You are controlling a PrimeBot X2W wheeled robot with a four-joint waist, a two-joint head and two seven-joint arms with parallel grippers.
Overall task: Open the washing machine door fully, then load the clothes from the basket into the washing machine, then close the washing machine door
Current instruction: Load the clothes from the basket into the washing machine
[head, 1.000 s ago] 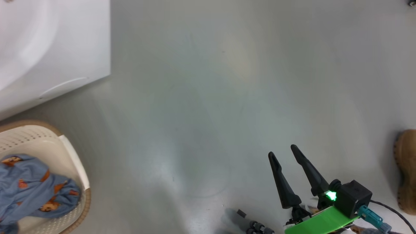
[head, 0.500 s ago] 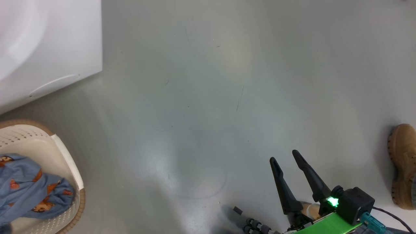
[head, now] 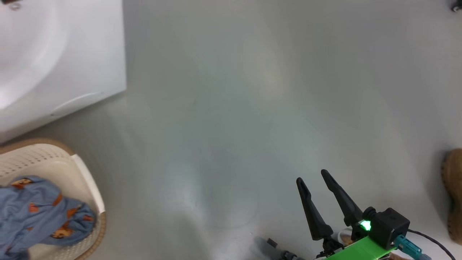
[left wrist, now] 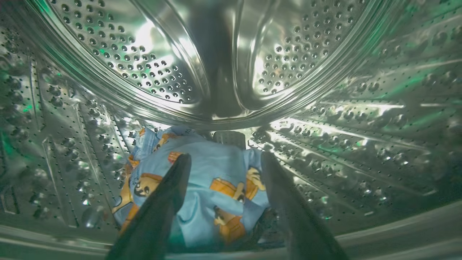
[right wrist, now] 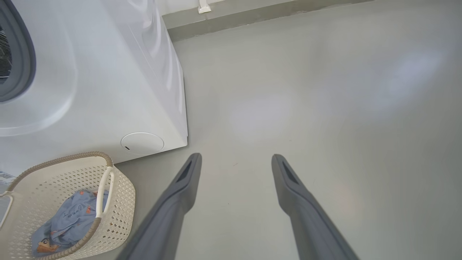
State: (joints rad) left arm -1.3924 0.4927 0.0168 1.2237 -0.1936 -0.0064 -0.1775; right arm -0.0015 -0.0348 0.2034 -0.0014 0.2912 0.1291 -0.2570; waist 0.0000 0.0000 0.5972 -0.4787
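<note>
**Left jaws** – two dark fingers [left wrist: 158,216] spread wide apart with nothing pinched between them. They reach into the steel drum [left wrist: 343,151], tips low and near its floor.

**Blue garment** [left wrist: 213,169] – light blue cloth with orange-brown cartoon figures, lying bunched on the drum floor just beyond the left fingertips. It shows in the gap between them; whether a tip touches it cannot be told.

**Right jaws** – two dark fingers [right wrist: 173,206] parted wide and holding nothing, over bare floor [right wrist: 325,90]. In the head view they stand at the lower right [head: 312,213], tips pointing up the picture, with a green light [head: 365,225] lit on the wrist behind them.

**Washing machine** [right wrist: 108,90] – a white box to the left of the right jaws and well apart from them. Part of its grey rubber ring [right wrist: 21,65] shows at the picture's edge, and a round white cover [right wrist: 142,143] sits low on the front. The head view shows its white corner [head: 72,54] at the upper left.

**Basket** [right wrist: 119,202] – cream and perforated with a brown rim, standing on the floor just in front of the machine; it is at the lower left of the head view [head: 47,159].

**Blue clothes** [right wrist: 68,220] – the same cartoon print, crumpled inside the basket [head: 36,213].

**Shoe** [head: 453,191] – tan, on the floor at the right edge.
</note>
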